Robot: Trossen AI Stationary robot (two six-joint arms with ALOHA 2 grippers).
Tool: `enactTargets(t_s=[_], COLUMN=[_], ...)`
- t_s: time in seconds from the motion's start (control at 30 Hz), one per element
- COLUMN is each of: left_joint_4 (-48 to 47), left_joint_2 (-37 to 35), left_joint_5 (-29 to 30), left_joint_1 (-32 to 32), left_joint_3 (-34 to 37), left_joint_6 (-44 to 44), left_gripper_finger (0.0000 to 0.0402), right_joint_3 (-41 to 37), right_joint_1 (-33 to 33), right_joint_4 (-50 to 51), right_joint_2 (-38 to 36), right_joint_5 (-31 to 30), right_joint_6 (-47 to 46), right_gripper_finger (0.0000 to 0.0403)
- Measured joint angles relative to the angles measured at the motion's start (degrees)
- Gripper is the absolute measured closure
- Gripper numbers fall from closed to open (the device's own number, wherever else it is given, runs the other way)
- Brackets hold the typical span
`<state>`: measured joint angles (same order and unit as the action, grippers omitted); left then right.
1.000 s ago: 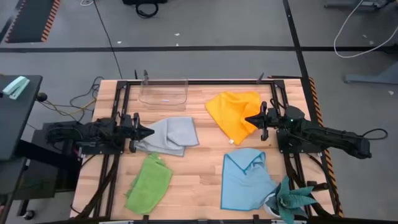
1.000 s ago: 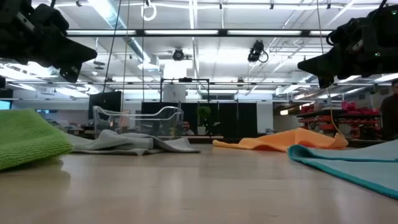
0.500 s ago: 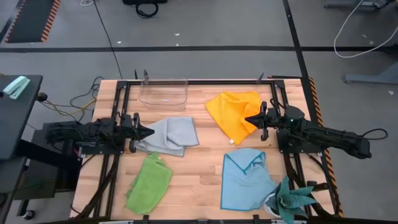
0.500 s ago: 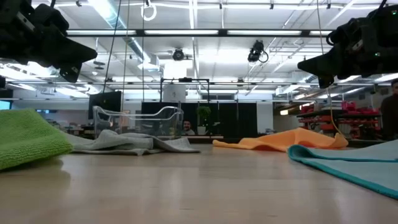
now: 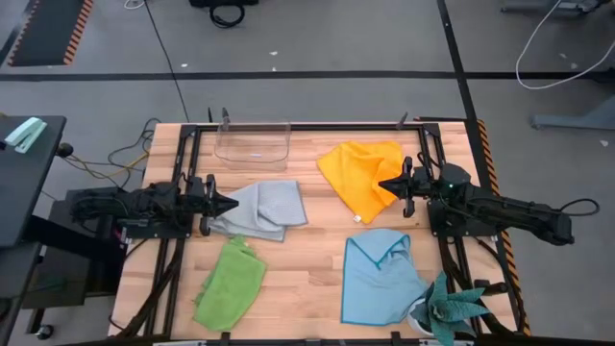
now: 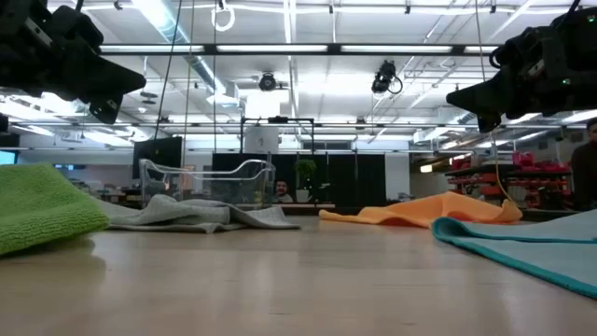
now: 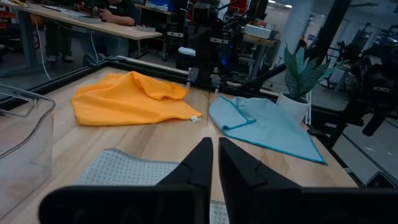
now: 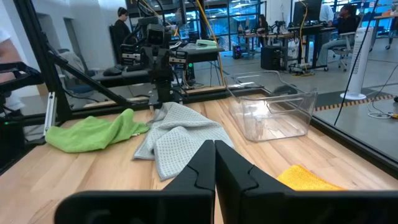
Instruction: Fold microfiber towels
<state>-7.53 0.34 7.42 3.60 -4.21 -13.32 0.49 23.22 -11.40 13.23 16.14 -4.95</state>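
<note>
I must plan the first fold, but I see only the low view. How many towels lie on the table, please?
Observer: Four. The light blue towel lies nearest the plant, at the right arm's side.
Operator: Is something held already?
Observer: No. The left pincer is shut and empty, at the grey towel's edge.
Operator: And the right one?
Observer: The right pincer is also shut, above the edge of the orange-yellow towel.

No lettering, label, brand or number can be read anywhere in these views
</note>
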Motion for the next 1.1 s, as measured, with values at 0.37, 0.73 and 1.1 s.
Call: enactTargets(t_s=[0.37, 0.73, 1.1], left_joint_4=[0.01, 0.00, 0.71], left_joint_2=[0.01, 0.02, 0.02], left_joint_5=[-0.01, 0.00, 0.00], left_joint_1=[0.01, 0.00, 0.02], left_joint_3=[0.01, 0.02, 0.01], left_joint_6=[-0.01, 0.00, -1.08], left_gripper_finger=[0.0376, 0.0369, 0.0373], right_joint_3=[-0.01, -0.01, 0.00], right_joint_1=[0.02, 0.01, 0.01], right_joint_4=[0.01, 0.01, 0.01], right_joint_2=[0.00, 0.00, 0.00], right_joint_5=[-0.01, -0.01, -0.02], right_joint_6=[0.00, -0.01, -0.01], right_gripper_finger=[0.0395, 0.0395, 0.0395])
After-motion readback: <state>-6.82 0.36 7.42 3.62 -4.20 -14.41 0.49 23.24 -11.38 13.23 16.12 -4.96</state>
